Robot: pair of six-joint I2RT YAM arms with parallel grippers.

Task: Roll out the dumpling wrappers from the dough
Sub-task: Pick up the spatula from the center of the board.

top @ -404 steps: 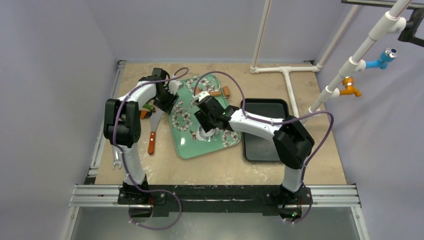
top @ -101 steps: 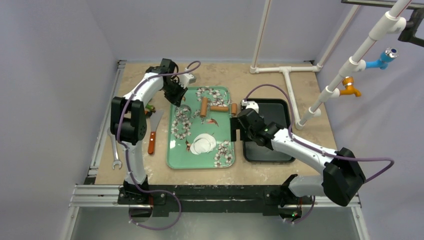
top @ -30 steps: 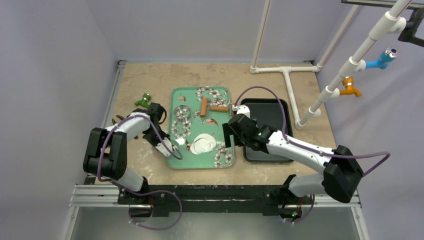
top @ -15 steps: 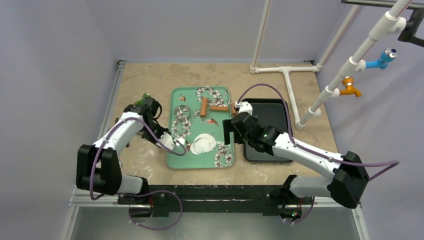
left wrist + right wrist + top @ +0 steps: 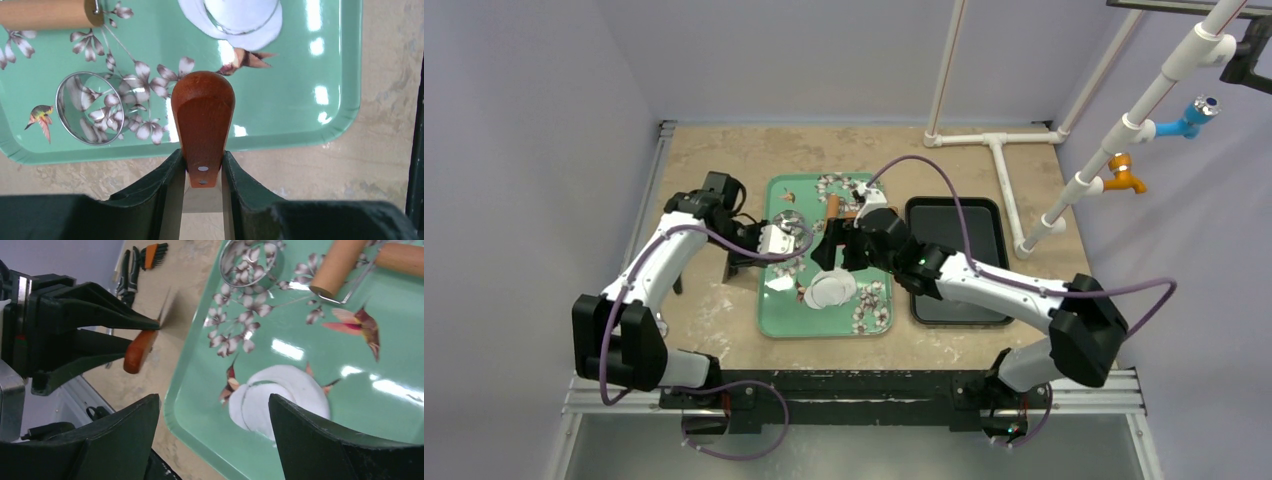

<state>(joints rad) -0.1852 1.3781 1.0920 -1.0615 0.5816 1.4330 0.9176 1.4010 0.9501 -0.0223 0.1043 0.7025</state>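
Observation:
A flattened white dough (image 5: 829, 290) lies on the green flowered tray (image 5: 774, 315), with a round cut line pressed into it (image 5: 280, 400). It also shows at the top of the left wrist view (image 5: 235, 20). My right gripper (image 5: 214, 397) hangs open just above the tray beside the dough, holding nothing; from above it sits over the tray's middle (image 5: 829, 255). My left gripper (image 5: 202, 155) is shut on the wooden handle of a knife (image 5: 202, 110) at the tray's left edge (image 5: 746, 258). The knife handle (image 5: 140, 347) shows again in the right wrist view.
A metal ring cutter (image 5: 789, 222) (image 5: 90, 115) and a wooden rolling pin (image 5: 45, 12) (image 5: 340, 265) lie on the green tray. A black tray (image 5: 954, 260) stands to its right. Pliers (image 5: 127, 275) and an orange-handled tool (image 5: 152, 250) lie on the table at the left. White pipes (image 5: 999, 150) run across the back right.
My left gripper has carried the knife from the table at the left to the tray's left edge. The right gripper has swung left from the black tray to above the dough, its jaws narrowing a little.

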